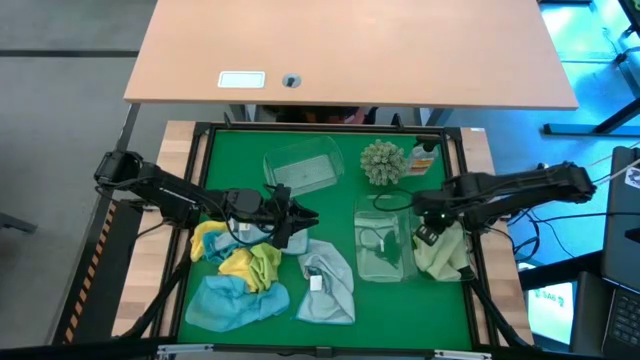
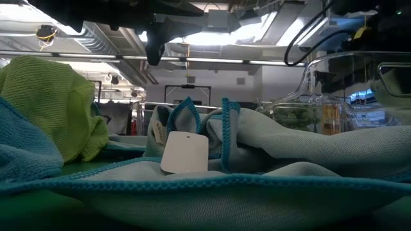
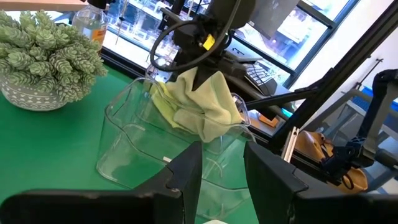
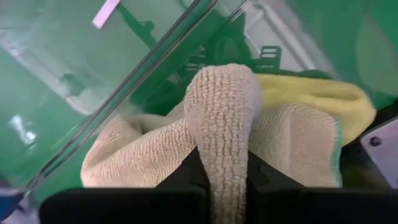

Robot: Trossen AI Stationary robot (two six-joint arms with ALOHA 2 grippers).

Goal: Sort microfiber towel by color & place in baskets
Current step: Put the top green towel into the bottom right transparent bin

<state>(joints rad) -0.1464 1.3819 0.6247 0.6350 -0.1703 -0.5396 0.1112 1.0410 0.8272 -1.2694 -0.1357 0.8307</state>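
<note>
My right gripper [image 1: 430,228] is over the right-hand clear basket [image 1: 462,262], shut on a pale yellow towel [image 1: 445,252]. The left wrist view shows that towel [image 3: 199,109] hanging into the basket [image 3: 124,149]. My left gripper [image 1: 300,216] hovers open above the towel pile and touches nothing. The pile holds a yellow towel [image 1: 208,240], a lime green one [image 1: 258,262], a light blue one [image 1: 235,300] and a pale grey-blue one [image 1: 328,282] with a white tag [image 2: 185,153]. A second basket [image 1: 385,245] stands farther back. My right gripper pinches a raised fold of the pale yellow towel [image 4: 224,118] between its two fingers [image 4: 186,171], coming from above. The towel hangs below the fingers, slack. Its lower part [image 3: 208,121] lies inside the basket and against the rim.
A spiky grey-green ball in a pot [image 1: 381,162] and a small black-capped bottle [image 1: 424,158] stand near the table's far edge, behind the baskets. Bare green mat lies at the far left [image 1: 230,160]. A tan desk [image 1: 350,50] stands beyond the table.
</note>
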